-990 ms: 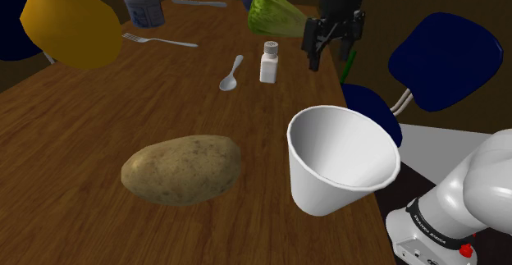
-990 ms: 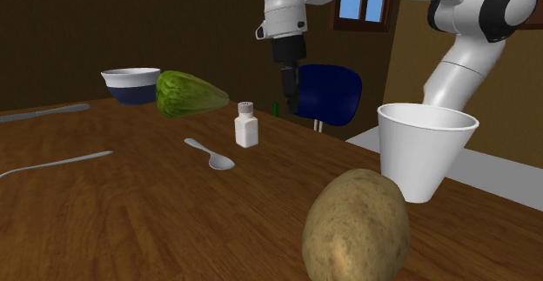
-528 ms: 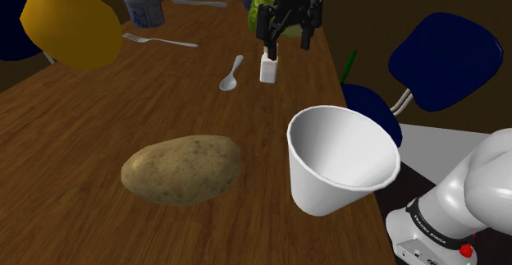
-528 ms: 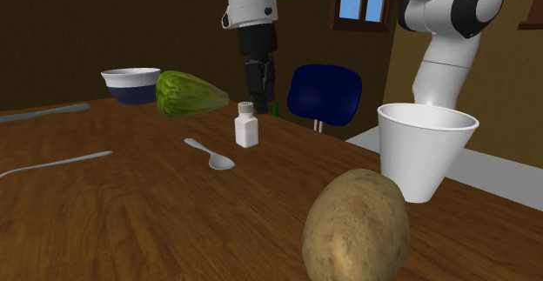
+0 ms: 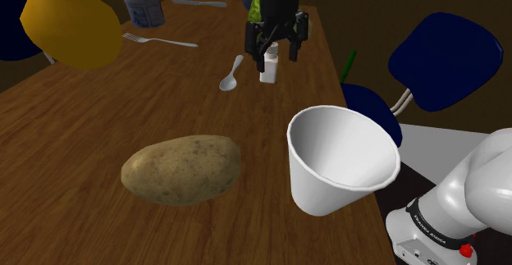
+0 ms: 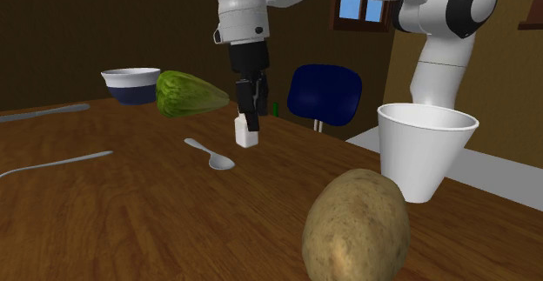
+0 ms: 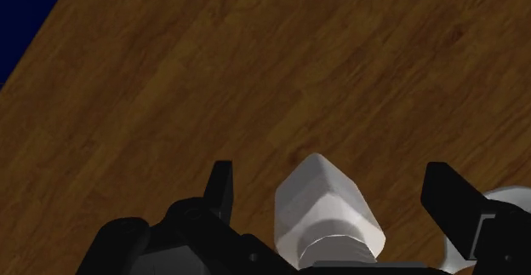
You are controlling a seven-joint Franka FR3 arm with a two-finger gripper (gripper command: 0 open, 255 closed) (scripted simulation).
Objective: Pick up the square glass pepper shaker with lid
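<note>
Wooden table [image 5: 98, 116]: your pepper shaker [image 5: 267, 71] stands upright near its chair-side edge, lid up, long axis vertical. Your gripper [image 5: 273, 57] straddles it, fingers apart, not touching.

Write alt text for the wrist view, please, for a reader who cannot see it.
A white square pepper shaker with a round lid stands on the brown wooden table between the robot's open black jaws, which stand apart on either side without touching it. A dark blue area shows beyond the table's edge.
</note>
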